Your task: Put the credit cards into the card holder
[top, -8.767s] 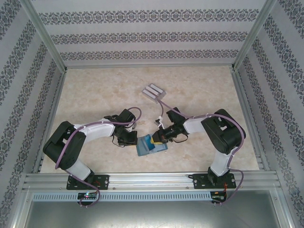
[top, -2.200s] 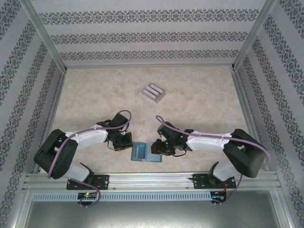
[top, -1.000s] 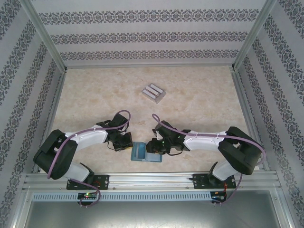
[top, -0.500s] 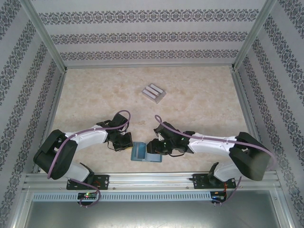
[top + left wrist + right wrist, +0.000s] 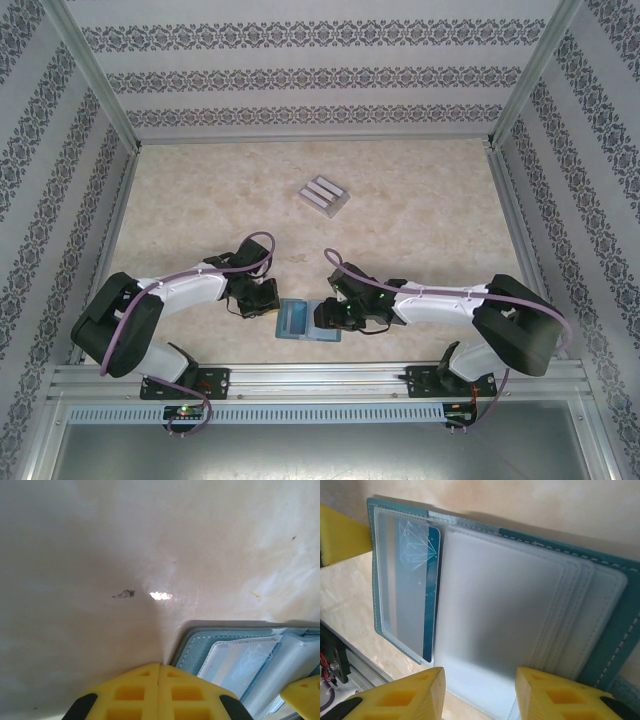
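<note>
The teal card holder lies open on the table near the front edge, between both arms. Its pale inner pockets face up, and one card sits in the leftmost clear pocket. My left gripper is shut with nothing in it, its yellow tips at the holder's left corner. My right gripper is open and hovers over the holder's right half, nothing between its fingers. A grey rack with pale bars lies at the table's middle back.
Patterned walls and metal rails enclose the beige marbled table. The right gripper's yellow finger shows at the holder's far side in the left wrist view. The left gripper's finger shows in the right wrist view.
The right gripper has drawn back slightly to the right over the holder and its jaws have widened a little. The left arm and the holder have stayed still.
</note>
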